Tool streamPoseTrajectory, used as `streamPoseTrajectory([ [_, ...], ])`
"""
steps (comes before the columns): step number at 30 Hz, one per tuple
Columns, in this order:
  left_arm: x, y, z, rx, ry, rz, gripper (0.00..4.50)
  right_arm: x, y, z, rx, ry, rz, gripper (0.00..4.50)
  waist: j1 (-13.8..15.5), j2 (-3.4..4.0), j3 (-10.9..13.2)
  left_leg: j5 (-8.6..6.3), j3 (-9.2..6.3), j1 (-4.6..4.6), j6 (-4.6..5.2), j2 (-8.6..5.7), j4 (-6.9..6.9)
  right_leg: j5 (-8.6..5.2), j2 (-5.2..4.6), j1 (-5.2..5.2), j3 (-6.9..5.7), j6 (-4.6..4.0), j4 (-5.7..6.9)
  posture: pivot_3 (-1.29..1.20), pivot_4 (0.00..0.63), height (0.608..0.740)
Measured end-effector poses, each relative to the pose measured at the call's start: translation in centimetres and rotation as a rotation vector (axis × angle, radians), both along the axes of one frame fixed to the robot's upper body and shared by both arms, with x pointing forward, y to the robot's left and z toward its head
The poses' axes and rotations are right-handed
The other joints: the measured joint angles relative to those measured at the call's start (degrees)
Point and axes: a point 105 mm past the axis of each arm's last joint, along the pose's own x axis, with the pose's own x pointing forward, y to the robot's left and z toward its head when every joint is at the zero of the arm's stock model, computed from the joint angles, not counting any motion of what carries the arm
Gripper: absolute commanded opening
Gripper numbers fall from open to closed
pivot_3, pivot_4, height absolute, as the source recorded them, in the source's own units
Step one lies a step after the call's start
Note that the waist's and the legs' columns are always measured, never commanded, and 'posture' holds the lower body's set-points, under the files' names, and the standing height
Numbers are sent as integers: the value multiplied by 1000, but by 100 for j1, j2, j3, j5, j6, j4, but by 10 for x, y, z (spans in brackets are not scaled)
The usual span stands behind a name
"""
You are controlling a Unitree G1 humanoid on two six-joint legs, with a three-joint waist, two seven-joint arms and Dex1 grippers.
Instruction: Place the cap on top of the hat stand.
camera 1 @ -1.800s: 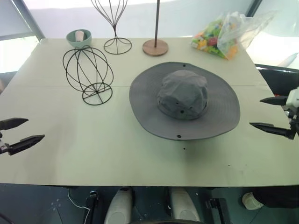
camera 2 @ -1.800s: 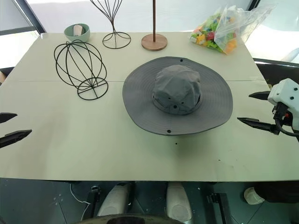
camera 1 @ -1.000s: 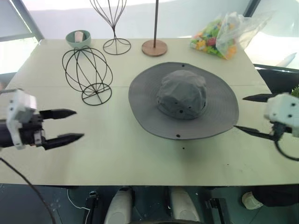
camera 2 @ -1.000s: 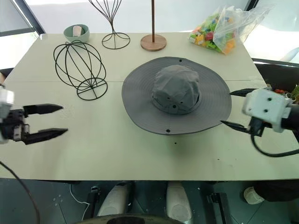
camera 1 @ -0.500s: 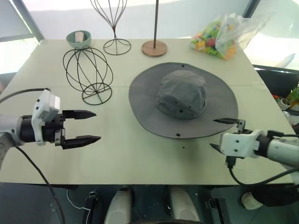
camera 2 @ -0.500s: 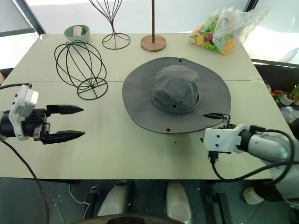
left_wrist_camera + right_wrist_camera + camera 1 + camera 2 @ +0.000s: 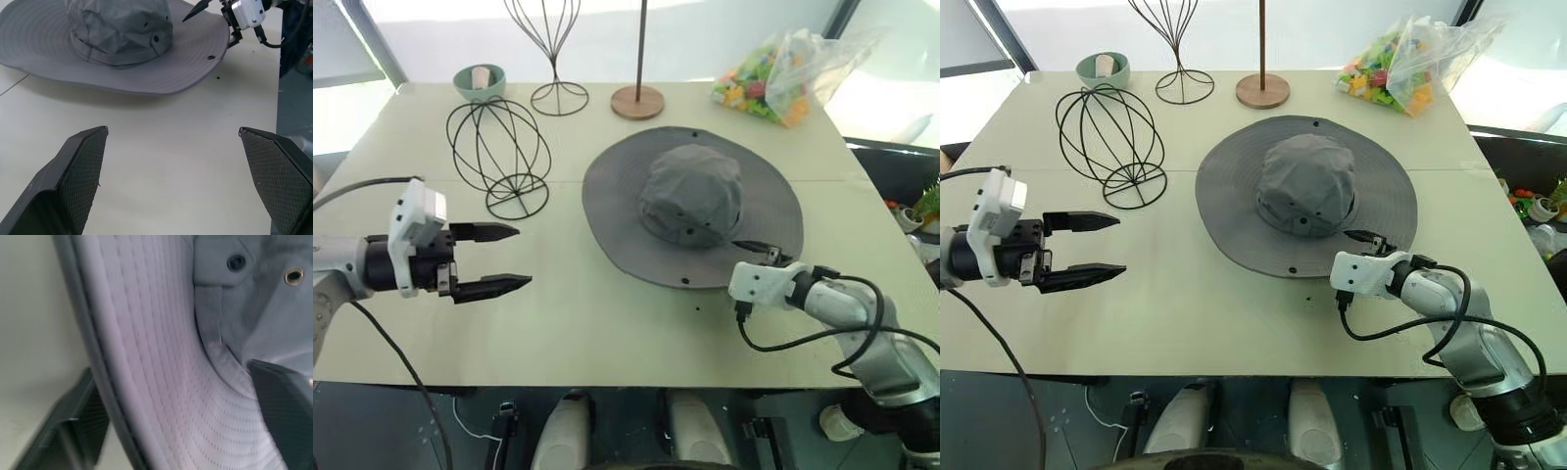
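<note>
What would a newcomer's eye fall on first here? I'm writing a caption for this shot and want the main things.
The large grey fabric sun hat with a wide floppy brim lies crown-up in the middle of the table. The right gripper straddles its near brim edge, one finger above and one below. To the hat's left stands the low black wire globe-shaped hat stand, bare, with the left gripper open in front of it.

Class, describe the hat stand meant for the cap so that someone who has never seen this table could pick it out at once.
Start at the big grey cap in the middle of the table; left of it stands the hat stand, a low black wire globe on a small ring base. Unlike the taller narrow wire stand and the thin pole on a wooden disc behind, it is round and squat.
</note>
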Motion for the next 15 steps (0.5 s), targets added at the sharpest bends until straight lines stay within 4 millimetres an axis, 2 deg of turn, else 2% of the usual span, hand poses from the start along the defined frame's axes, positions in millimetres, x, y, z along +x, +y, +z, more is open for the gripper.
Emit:
streamPoseTrajectory([
  [2, 0, -1, 1, -5, -1, 3, 4500, 1, 0, -3, 8, 7, -8, 1639, -2, 0, 0, 0, 0, 2, 0, 0, 1, 0, 0, -5, 0, 1, 15, 0, 150, 740],
  [3, 1, -2, 2, -8, -6, 3, 4500, 2, 0, -4, 7, 9, -10, 968, -4, 0, 0, 0, 0, 3, 0, 0, 0, 0, 0, -8, 0, 1, 22, 0, 150, 740],
  [5, 1, -3, 2, -9, -12, 6, 4500, 4, 0, -2, 24, 7, -18, 26, -8, 0, 0, 0, -1, 6, 0, 0, -1, 0, 1, -9, 0, 0, 26, 0, 150, 740],
  [10, 3, -5, 3, -26, -14, 26, 4500, 9, 15, 14, 274, 66, -64, 26, -17, 2, 1, 0, -4, 8, 1, 1, 0, 0, 2, -9, 0, 1, 30, 0, 150, 740],
  [15, 5, -4, 11, -82, -34, 69, 4500, 22, 29, 58, 414, 30, -23, 26, -10, 2, 1, 0, -7, 8, 1, 1, 0, 0, 2, -9, -1, 1, 30, 0, 150, 740],
])
